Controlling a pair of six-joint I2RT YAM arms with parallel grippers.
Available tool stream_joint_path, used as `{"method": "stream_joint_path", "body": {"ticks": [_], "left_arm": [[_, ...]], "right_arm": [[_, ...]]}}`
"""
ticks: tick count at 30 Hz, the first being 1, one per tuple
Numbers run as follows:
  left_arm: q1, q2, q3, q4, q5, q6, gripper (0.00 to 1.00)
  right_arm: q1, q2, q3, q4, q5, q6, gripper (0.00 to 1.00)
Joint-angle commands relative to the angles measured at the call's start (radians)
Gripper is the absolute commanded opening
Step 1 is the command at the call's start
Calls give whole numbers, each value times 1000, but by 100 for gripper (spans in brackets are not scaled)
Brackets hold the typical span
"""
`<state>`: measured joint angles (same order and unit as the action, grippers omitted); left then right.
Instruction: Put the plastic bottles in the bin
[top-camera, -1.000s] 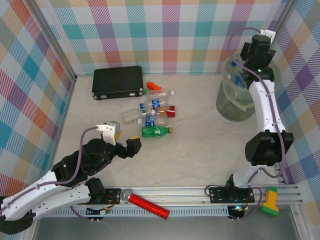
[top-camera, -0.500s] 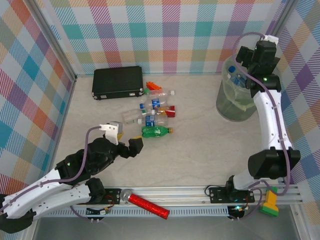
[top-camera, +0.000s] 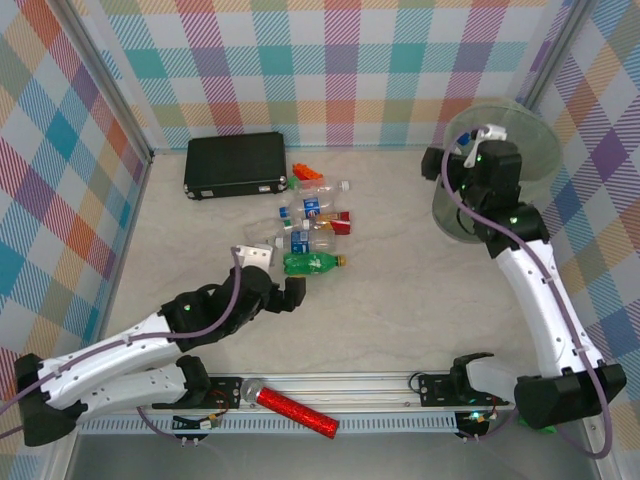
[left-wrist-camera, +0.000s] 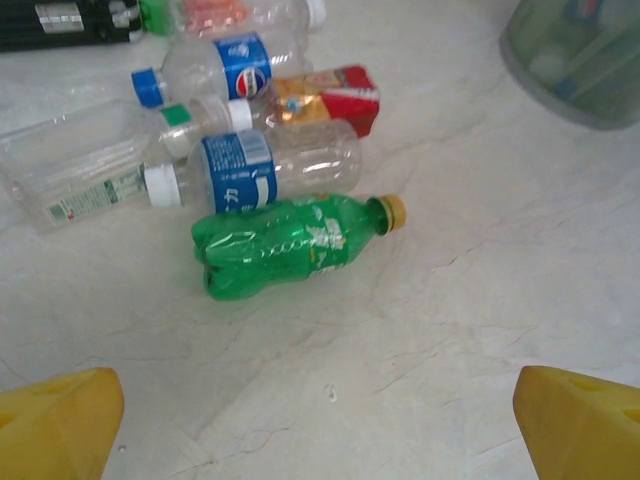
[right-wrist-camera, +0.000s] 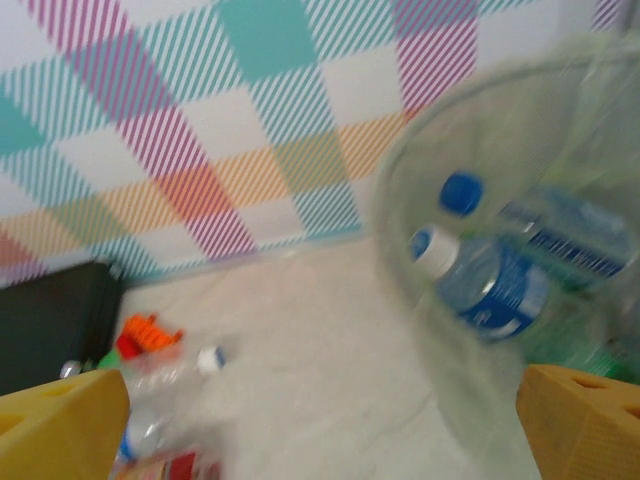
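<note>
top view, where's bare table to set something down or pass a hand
Bare marble runs between the green bottle and the bin, and on down to the front rail. Another free patch lies left of the bottle pile, in front of the black case. The pile itself is crowded.

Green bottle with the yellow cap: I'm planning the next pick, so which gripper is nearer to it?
Left. The left gripper hangs open just on the near side of the green bottle; the right gripper is far off to the right, open by the bin.
</note>
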<state>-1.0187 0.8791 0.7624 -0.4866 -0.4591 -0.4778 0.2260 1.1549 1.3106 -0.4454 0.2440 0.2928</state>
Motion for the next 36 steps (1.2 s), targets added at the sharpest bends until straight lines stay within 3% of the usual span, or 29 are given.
{"method": "stream_joint_path", "body": {"ticks": [1, 11, 20, 28, 36], "left_arm": [[45, 73, 36, 13, 16, 19, 100], [240, 270, 53, 128, 206, 57, 100], [339, 471, 115, 195, 293, 113, 100], [374, 579, 147, 287, 370, 135, 100], [404, 676, 192, 322, 444, 140, 100]], "right_arm": [[36, -54, -63, -27, -75, 85, 99], [154, -195, -235, -79, -159, 185, 99], [225, -257, -318, -94, -203, 254, 99], [248, -277, -374, -72, -289, 313, 99], [262, -298, -410, -45, -281, 327, 99]]}}
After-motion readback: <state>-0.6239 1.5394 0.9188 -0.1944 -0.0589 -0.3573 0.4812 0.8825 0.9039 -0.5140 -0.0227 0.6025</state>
